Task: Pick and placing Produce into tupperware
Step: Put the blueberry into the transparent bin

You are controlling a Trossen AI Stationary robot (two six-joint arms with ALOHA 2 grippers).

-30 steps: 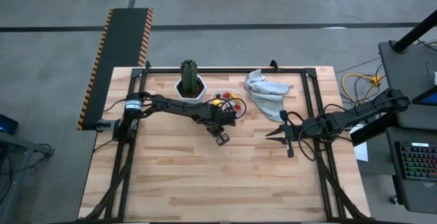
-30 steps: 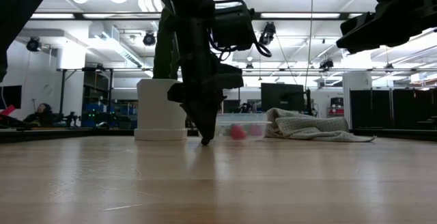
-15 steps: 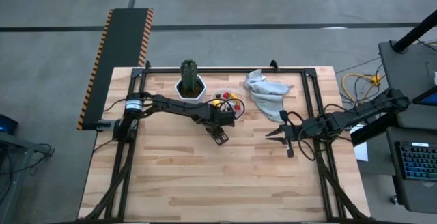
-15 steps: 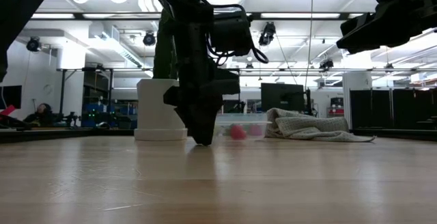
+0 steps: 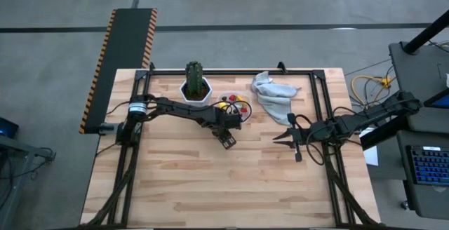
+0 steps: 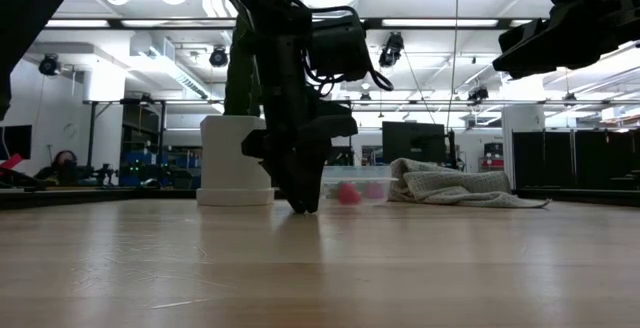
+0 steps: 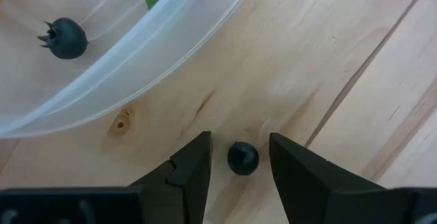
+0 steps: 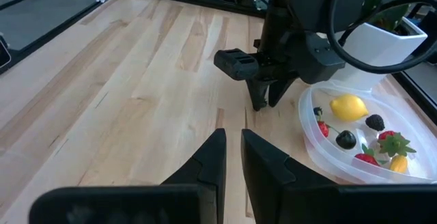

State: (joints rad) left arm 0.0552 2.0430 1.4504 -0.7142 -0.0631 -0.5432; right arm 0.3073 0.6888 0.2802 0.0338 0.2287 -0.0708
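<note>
**Left gripper straddling a dark berry beside the tupperware**

On a wooden table (image 5: 210,181), the left gripper (image 7: 239,157) points down at the boards just beside the clear tupperware (image 7: 147,50). Its two fingers stand apart, and a small dark round berry (image 7: 242,158) lies on the wood between them; neither finger visibly presses it. Inside the container rim lies another dark berry with a spiky crown (image 7: 66,38).

From the right wrist view, the tupperware holds a yellow lemon (image 8: 348,106), red strawberries (image 8: 390,140) and dark berries, next to a white cactus pot (image 8: 382,43).

The right gripper (image 5: 283,137) hangs well apart over the table's right side, its fingers close together with a narrow gap. A grey cloth (image 5: 272,93) lies to the right of the container, near the far edge.
</note>
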